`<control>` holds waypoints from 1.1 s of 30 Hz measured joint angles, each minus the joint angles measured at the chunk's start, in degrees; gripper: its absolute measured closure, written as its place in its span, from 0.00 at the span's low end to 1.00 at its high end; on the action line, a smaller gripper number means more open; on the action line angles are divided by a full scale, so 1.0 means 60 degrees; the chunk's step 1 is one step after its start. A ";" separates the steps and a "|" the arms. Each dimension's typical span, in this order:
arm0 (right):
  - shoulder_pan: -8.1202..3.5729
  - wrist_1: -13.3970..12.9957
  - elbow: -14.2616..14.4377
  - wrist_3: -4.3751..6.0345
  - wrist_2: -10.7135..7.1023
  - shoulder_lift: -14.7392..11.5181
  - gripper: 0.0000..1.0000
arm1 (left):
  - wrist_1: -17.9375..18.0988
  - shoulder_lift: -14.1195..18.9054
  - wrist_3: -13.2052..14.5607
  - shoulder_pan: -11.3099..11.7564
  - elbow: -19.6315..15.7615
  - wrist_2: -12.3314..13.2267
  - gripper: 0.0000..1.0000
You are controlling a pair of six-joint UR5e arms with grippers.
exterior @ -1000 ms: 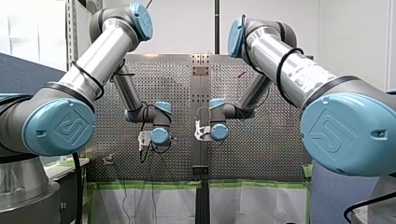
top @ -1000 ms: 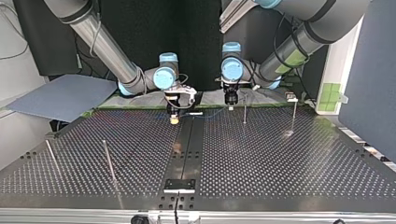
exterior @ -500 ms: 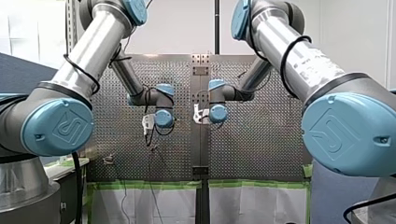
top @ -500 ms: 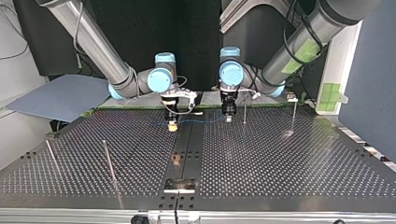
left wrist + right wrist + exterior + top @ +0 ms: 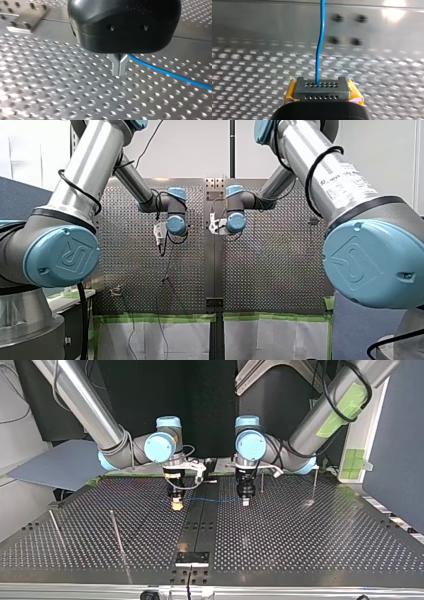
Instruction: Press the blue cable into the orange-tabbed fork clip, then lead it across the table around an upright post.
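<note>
1. Top view, centre of the frame: blue cable [image 5: 210, 500] strung as a short span well above the perforated surface [image 5: 300, 550], towards its far edge, one end in each gripper.
2. Left of centre in that view: my right gripper [image 5: 176, 506], pinching the cable. Right wrist view: yellow pads [image 5: 288, 96] drawn in on either side of a black block [image 5: 322, 88], cable running straight ahead from its middle.
3. Right of centre in the top view: my left gripper [image 5: 244, 501]. Left wrist view: metal fingers [image 5: 119, 66] pressed together, cable leaving from just behind them. Judged to be pinching the cable, though the contact itself is hidden.
4. Orange-tabbed fork clip: not made out in any view. Pressing-in judged not yet done.
5. Nearest upright post [image 5: 261, 480]: just behind my left gripper. Further posts at the right and lower left of the top view.
6. For the step in hand: hold the span straight and low, bring it square over the clip's slot, and lower both ends evenly. Avoid slack, likely to ride over the tines, and excess pull, likely to drag the cable through the pads.
</note>
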 joint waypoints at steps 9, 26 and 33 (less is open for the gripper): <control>-0.0009 0.0016 -0.0001 0.0062 -0.0011 -0.0686 1.00 | -0.0744 0.0749 0.0008 -0.0031 0.0395 0.0001 1.00; -0.0162 0.0176 -0.0017 0.0197 -0.0132 -0.2105 1.00 | -0.2147 0.1673 0.0065 -0.0311 0.1736 -0.0004 1.00; -0.0301 0.0395 -0.0101 0.0274 -0.0149 -0.2637 1.00 | -0.2386 0.1670 0.0218 -0.0488 0.2143 0.0038 1.00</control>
